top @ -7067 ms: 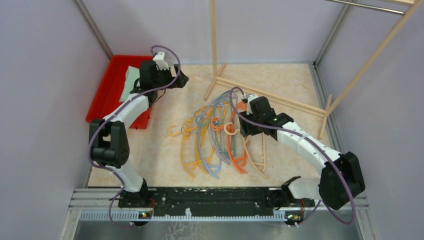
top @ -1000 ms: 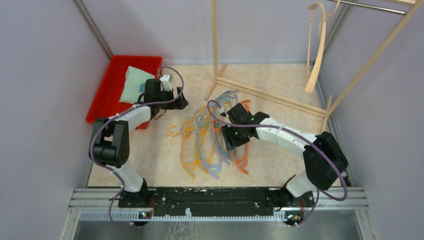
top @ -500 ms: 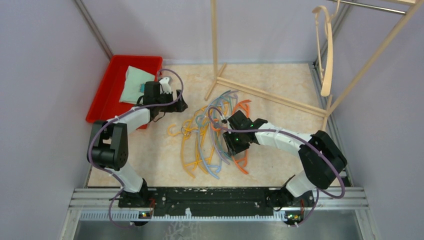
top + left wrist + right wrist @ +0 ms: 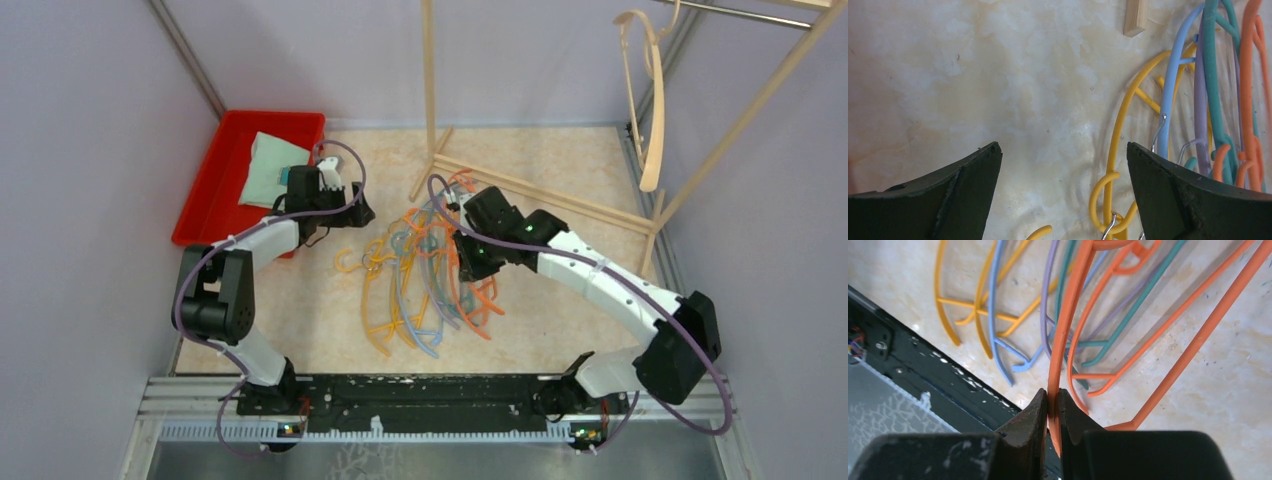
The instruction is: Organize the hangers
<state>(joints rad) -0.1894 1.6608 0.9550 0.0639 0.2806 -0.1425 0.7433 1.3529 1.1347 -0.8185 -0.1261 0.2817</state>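
Several thin hangers (image 4: 420,285) in yellow, light blue, lavender, teal and orange lie in a heap mid-table. My right gripper (image 4: 470,262) hovers over the heap's right side, shut (image 4: 1052,405) on the curved arm of an orange hanger (image 4: 1068,325), which tilts up from the others. A thicker beige hanger (image 4: 652,100) hangs from the rail at the top right. Left of the heap, my left gripper (image 4: 358,213) stands open (image 4: 1063,150) above bare tabletop. A yellow hanger's hook (image 4: 1108,195) lies just inside its right finger.
A red tray (image 4: 215,195) holding a pale green cloth (image 4: 265,165) sits at the back left. The rack's light wooden poles (image 4: 530,190) cross the table behind the heap and rise at the right. The black base rail (image 4: 430,395) runs along the near edge.
My right gripper has shut on the orange hanger and drawn back and up, lifting it off the heap. The beige hanger, earlier in the heap, now sways on the rail. The left arm moved lower.
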